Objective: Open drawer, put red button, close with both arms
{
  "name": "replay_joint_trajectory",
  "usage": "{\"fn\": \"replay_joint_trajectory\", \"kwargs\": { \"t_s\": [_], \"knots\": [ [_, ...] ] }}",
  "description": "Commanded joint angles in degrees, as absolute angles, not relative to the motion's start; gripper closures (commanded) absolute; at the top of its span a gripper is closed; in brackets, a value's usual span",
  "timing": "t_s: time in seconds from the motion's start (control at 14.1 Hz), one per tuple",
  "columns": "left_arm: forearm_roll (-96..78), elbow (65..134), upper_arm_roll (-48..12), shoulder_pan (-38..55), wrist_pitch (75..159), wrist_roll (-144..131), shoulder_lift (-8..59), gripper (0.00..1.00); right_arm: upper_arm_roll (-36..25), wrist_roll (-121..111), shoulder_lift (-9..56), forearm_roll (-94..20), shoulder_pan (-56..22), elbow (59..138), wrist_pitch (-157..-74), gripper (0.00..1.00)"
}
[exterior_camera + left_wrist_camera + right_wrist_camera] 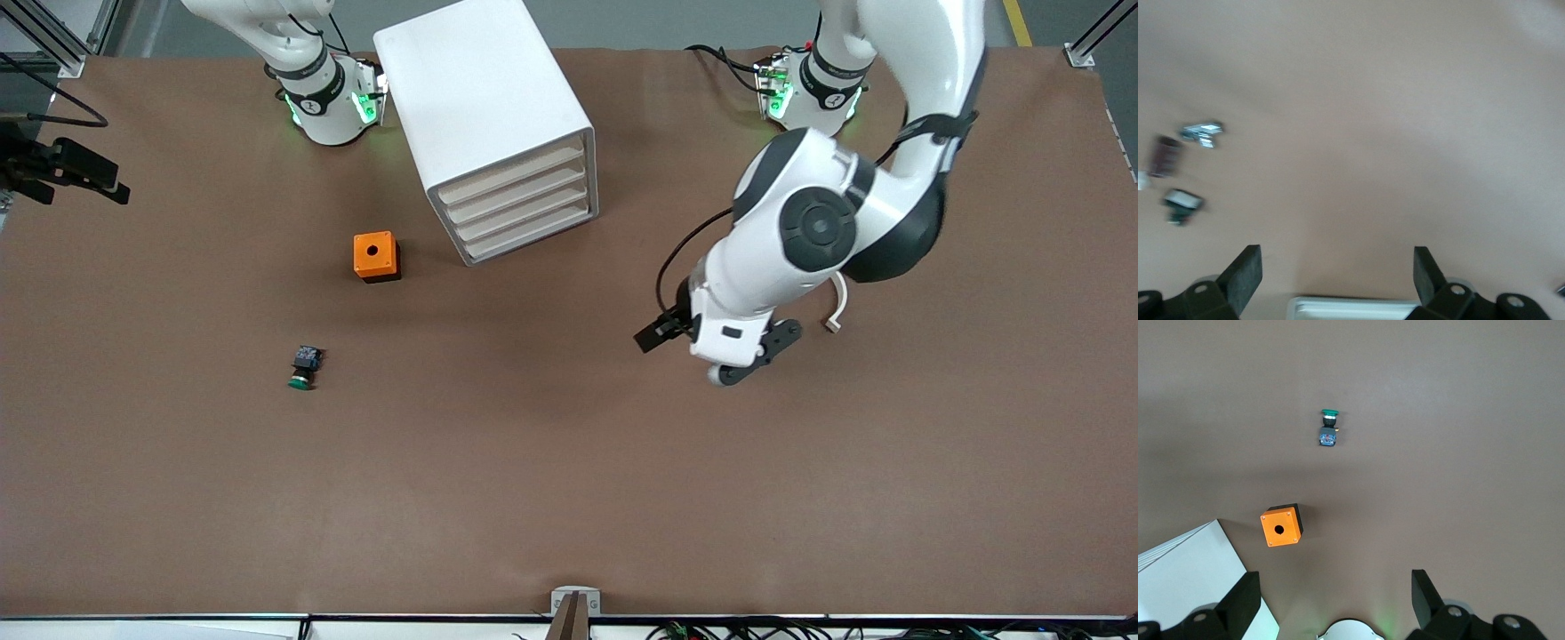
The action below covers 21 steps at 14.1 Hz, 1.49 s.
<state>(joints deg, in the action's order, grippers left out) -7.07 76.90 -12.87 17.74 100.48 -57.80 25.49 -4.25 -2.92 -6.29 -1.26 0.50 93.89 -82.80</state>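
Hanging over the table toward its own arm's end, the left gripper [711, 345] is holding its jaws open and empty, while the drawer cabinet [489, 107] is sitting shut. The left wrist view is showing a blurred reddish shape on the table, seemingly a dark block. The right gripper [1335, 600] is gaping empty above the orange box [1280, 527].

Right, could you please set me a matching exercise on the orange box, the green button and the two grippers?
Things:
1. orange box
2. green button
3. left gripper
4. right gripper

Places or states:
A. open, high above the box and a corner of the cabinet
B. standing beside the white cabinet, round hole on top
C. open, over bare table
D. lying on its side, nearer to the front camera than the box

Pairs: 1-B, 2-D, 3-C, 4-A
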Motion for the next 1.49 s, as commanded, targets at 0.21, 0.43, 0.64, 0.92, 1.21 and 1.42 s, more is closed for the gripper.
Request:
{"fn": "replay_joint_trajectory", "kwargs": {
  "t_s": [0.21, 0.43, 0.64, 0.92, 1.21, 1.42],
  "knots": [
    [-5.18, 86.45, -13.45, 8.54, 89.82, -37.30, 11.72, 0.00, -3.87, -4.22, -7.56, -1.15, 0.35, 93.78, -84.46, 0.00],
    [-5.45, 95.43, -13.45, 3.01, 90.35, -27.80, 3.98, 0.00, -3.78, -4.22, -7.73, -0.88, 0.26, 93.69, -85.16, 0.00],
    [-5.89, 99.40, -13.45, -2.54, 90.35, -18.66, 0.18, 0.00, -3.87, -3.96, -7.91, -0.70, -0.09, 93.87, -85.35, 0.00],
    [-5.36, 102.12, -7.94, -1.95, 90.70, -10.13, -3.15, 0.00, -4.04, -3.52, -8.17, -0.70, -0.97, 93.95, -83.59, 0.00],
    [-3.53, 102.84, -2.29, -0.79, 93.69, -2.74, -5.19, 0.00, -3.96, -3.43, -9.23, -0.79, -0.97, 94.57, -83.41, 0.00],
    [-1.41, 98.01, -2.55, -0.97, 95.01, -2.72, -3.96, 0.00, -3.96, -3.43, -9.32, -0.79, -0.88, 94.57, -83.50, 0.00]
  ]
}}
